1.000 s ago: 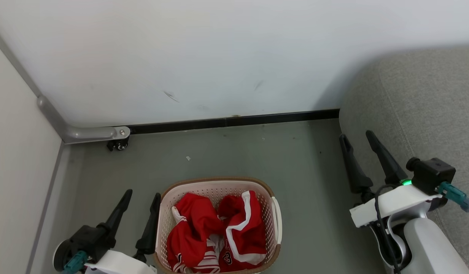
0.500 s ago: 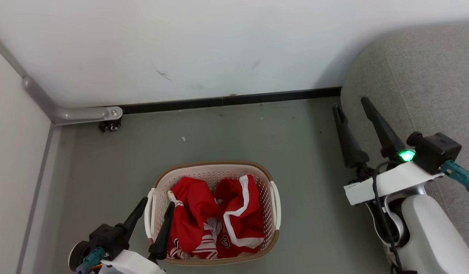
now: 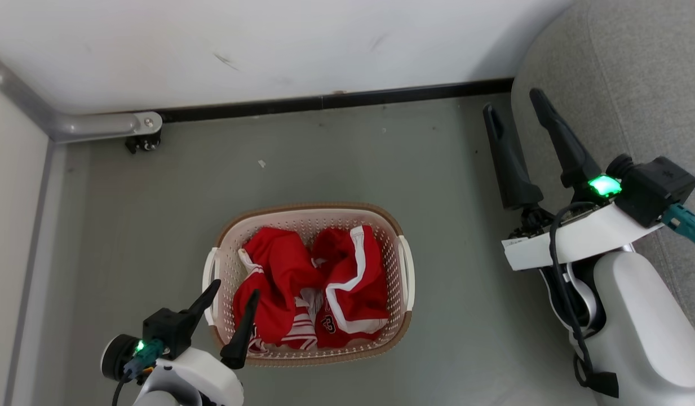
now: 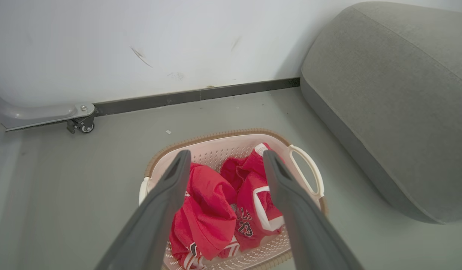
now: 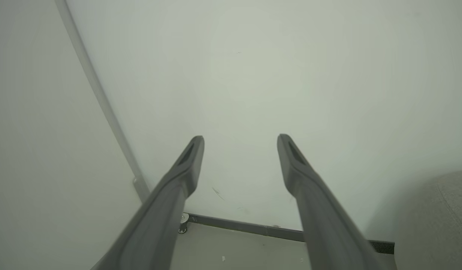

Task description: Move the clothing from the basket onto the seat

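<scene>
Head view first: the basket (image 3: 308, 210) sits on the grey floor (image 3: 381, 158), a little short of the white wall (image 3: 268, 39), and the clothing (image 3: 302, 293) is piled inside it, red with white stripes and trim. Your left gripper (image 3: 234, 287) is at the basket's near left corner. Its fingers are spread, one tip over the white side handle (image 3: 210, 268) and the other over the red fabric, and they hold nothing. You can't tell from here whether either tip touches the pile. Your right gripper (image 3: 513, 100) is well apart from the basket, up at the right. Its fingers are parted and empty, just beside the rounded grey edge of the seat (image 3: 634, 84). No clothing shows on the visible part of the seat.

Left wrist view now: the two dark fingers stand wide apart and frame the heap from above. The basket's brown rim curves past their tips, and a white-edged "23" (image 4: 245, 227) shows on one garment. The seat bulks large to the right, across a strip of floor from the basket. A small caster wheel (image 4: 82, 127) sits under a grey bracket by the wall.

Right wrist view: the fingers are open and aimed at bare wall, with a corner of the seat at the lower right.
</scene>
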Controlling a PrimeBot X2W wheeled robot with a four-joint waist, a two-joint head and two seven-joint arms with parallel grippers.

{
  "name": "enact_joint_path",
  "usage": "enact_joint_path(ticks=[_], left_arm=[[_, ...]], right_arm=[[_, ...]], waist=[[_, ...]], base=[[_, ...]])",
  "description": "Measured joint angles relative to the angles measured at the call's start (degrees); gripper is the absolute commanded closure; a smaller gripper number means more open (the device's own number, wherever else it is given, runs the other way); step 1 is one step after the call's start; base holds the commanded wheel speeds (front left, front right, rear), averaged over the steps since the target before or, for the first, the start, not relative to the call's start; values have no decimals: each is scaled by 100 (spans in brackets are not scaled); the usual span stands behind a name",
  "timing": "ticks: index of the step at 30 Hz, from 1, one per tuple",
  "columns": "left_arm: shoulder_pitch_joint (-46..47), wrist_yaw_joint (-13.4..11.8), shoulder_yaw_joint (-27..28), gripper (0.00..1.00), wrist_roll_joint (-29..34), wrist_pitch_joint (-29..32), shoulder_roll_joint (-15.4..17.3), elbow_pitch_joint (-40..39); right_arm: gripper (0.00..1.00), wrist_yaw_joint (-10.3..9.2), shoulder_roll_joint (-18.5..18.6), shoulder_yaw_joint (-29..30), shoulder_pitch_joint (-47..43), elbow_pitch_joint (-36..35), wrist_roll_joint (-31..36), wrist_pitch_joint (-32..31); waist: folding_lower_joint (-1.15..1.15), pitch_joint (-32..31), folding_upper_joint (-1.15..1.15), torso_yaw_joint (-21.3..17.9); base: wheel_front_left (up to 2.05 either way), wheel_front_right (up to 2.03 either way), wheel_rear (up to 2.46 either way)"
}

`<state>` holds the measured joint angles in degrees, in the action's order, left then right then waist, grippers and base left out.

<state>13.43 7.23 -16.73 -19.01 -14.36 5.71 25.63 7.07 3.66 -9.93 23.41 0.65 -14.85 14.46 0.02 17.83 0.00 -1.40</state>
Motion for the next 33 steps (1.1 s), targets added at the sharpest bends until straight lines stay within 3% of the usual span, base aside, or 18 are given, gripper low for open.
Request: enact_joint_path(ticks=[33], left_arm=[[1835, -63, -522, 0, 801, 475, -7, 1691]], right_arm=[[0, 0, 9, -588, 1351, -975, 431, 24]], waist=[[-1, 1791, 0, -269]], base=[[0, 0, 0]])
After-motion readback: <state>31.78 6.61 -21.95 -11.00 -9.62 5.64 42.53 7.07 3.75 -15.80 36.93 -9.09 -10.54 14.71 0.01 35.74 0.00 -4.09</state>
